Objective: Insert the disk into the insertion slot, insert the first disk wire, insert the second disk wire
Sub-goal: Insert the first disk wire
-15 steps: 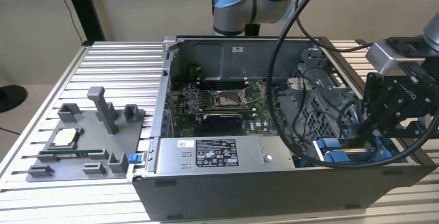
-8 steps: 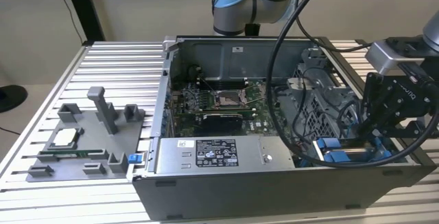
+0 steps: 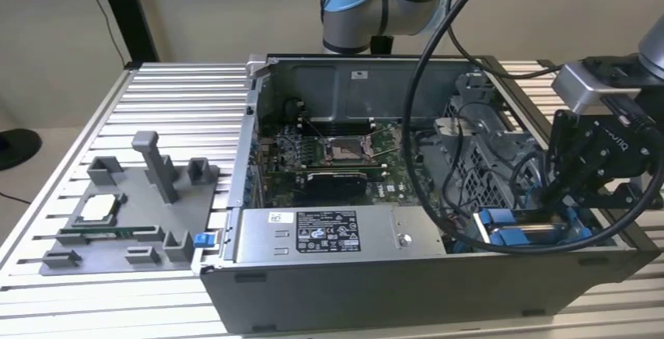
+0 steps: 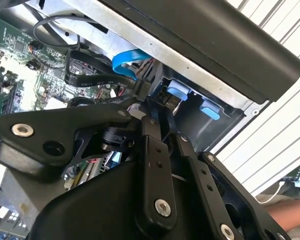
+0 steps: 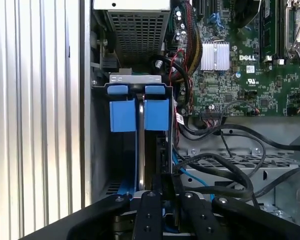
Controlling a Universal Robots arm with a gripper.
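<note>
Partly behind the gripper (image 5: 162, 184), the dark insertion slot (image 5: 104, 150).

White printed label (image 3: 326, 232) on grey power supply box (image 3: 415, 238): print too small to read. White lettering (image 5: 249, 57) on green motherboard (image 5: 225, 100). Pale lettering (image 3: 620, 143) on black wrist housing (image 3: 593, 164).

Present: one open computer case (image 3: 415, 292), one labelled power supply box (image 3: 326, 238), one grey parts fixture (image 3: 155, 172), two blue latch tabs (image 5: 117, 90), one silver heatsink (image 5: 215, 55), one gripper (image 5: 162, 182).

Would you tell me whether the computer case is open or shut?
Open: the computer case has no cover, and the motherboard shows inside.
</note>
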